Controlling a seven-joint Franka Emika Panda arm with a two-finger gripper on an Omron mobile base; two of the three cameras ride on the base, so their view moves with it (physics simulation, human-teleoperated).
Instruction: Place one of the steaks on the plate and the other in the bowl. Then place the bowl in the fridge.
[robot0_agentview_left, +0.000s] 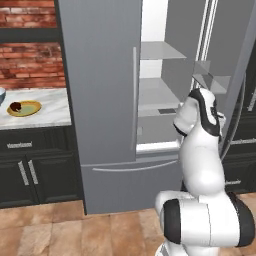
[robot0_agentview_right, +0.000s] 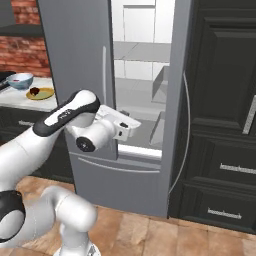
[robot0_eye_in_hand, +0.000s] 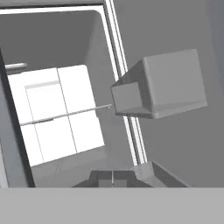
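Observation:
The grey fridge (robot0_agentview_left: 100, 75) stands with its right door (robot0_agentview_right: 175, 100) swung open, showing white shelves (robot0_agentview_left: 157, 50). My gripper (robot0_agentview_right: 136, 125) reaches into the opening at lower-shelf height. In the hand view its fingertips (robot0_eye_in_hand: 112, 178) are shut with nothing between them. On the counter to the left, the yellow-olive plate (robot0_agentview_right: 41, 93) carries the dark brown steak (robot0_agentview_right: 34, 91). The pale blue bowl (robot0_agentview_right: 20, 80) sits just beyond it with a red patch inside, likely the red steak. The plate (robot0_agentview_left: 23, 107) and the bowl's edge (robot0_agentview_left: 1, 95) are also in the left base view.
A grey door bin (robot0_eye_in_hand: 162, 83) juts from the open door close to the hand. Dark cabinets (robot0_agentview_right: 225, 150) flank the fridge on the right. A white marble counter (robot0_agentview_left: 50, 107) over dark drawers lies on the left, and a brick wall (robot0_agentview_left: 30, 65) is behind it.

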